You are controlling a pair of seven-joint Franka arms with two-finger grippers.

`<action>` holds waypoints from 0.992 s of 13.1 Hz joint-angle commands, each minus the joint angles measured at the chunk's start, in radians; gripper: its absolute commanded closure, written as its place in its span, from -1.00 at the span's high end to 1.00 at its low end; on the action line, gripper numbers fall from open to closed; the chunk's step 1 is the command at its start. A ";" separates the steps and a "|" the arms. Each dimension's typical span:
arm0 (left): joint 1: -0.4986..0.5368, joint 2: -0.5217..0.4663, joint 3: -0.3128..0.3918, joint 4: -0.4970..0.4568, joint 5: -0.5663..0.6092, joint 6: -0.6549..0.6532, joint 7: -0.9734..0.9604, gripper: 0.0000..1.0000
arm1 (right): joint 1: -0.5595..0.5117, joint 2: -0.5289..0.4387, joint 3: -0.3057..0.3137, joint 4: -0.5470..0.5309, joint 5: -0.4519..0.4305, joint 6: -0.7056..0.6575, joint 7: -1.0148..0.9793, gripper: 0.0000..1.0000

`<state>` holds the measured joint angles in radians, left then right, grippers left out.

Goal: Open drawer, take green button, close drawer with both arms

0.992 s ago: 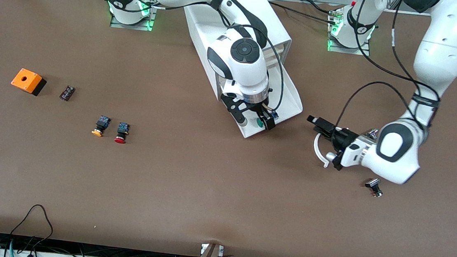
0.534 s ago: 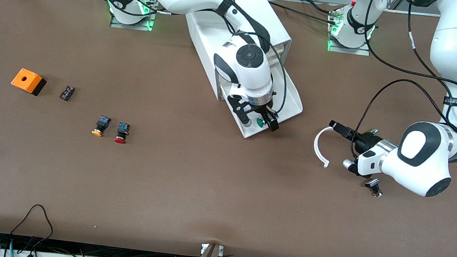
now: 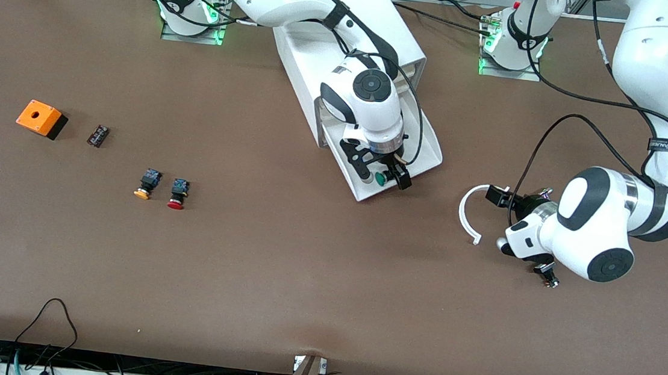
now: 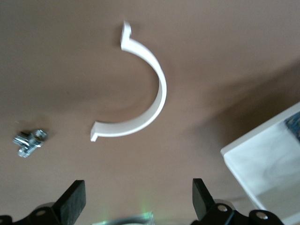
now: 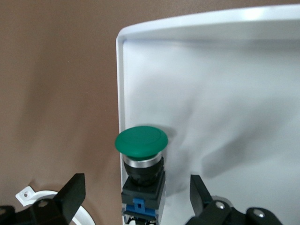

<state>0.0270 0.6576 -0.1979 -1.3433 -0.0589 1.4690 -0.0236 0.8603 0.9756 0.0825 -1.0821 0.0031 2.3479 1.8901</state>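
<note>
The green button stands in the pulled-out drawer, close against its rim at the corner nearest the front camera. The right hand is down around it, fingers spread to either side of the cap and clear of it, so nothing is gripped yet. The drawer juts from the white cabinet that lies at the middle of the surface.

My guess is the pinch comes next, and the risk lies in how tight the button sits to the wall: one finger could land on the rim instead of the body, or squeeze only the smooth domed cap and let it slip or tip.

The left hand, open and empty, is moving well above the surface over a white curved clip, near a small metal part. It is well apart from the drawer, so a nudge to the clip is the only worry there
</note>
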 commanded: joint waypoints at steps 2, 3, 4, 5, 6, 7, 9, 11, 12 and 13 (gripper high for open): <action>-0.007 -0.049 0.014 0.007 0.028 0.018 -0.016 1.00 | 0.009 0.028 0.000 0.040 0.011 -0.001 0.009 -0.58; -0.004 -0.029 0.017 0.024 0.027 0.022 -0.004 1.00 | 0.009 0.028 -0.001 0.040 0.011 -0.004 0.007 -0.89; 0.007 0.017 0.014 0.054 0.015 0.030 0.001 1.00 | 0.009 0.026 0.000 0.040 0.012 -0.010 0.007 -1.00; 0.007 0.051 0.015 0.108 0.013 0.030 0.016 1.00 | 0.009 0.023 0.000 0.040 0.012 -0.025 0.007 -1.00; 0.007 0.063 0.015 0.111 0.014 0.030 0.031 1.00 | 0.009 0.021 0.000 0.040 0.012 -0.042 0.007 -1.00; 0.005 0.069 0.017 0.110 0.014 0.036 0.024 1.00 | 0.008 0.020 0.000 0.040 0.012 -0.068 0.009 -1.00; 0.008 0.070 0.018 0.081 0.030 0.097 0.017 1.00 | -0.015 0.012 0.013 0.094 0.018 -0.136 0.007 -1.00; 0.031 0.068 0.020 0.049 0.031 0.117 0.028 1.00 | -0.040 0.006 0.011 0.129 0.018 -0.168 -0.020 -1.00; 0.031 0.068 0.020 0.049 0.031 0.117 0.030 1.00 | -0.058 -0.009 0.013 0.131 0.018 -0.176 -0.061 -1.00; 0.031 0.070 0.020 0.049 0.031 0.117 0.028 1.00 | -0.072 -0.017 0.011 0.133 0.018 -0.196 -0.113 -1.00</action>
<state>0.0532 0.7326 -0.1763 -1.2888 -0.0515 1.5782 -0.0155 0.8214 0.9724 0.0821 -0.9743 0.0052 2.2010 1.8542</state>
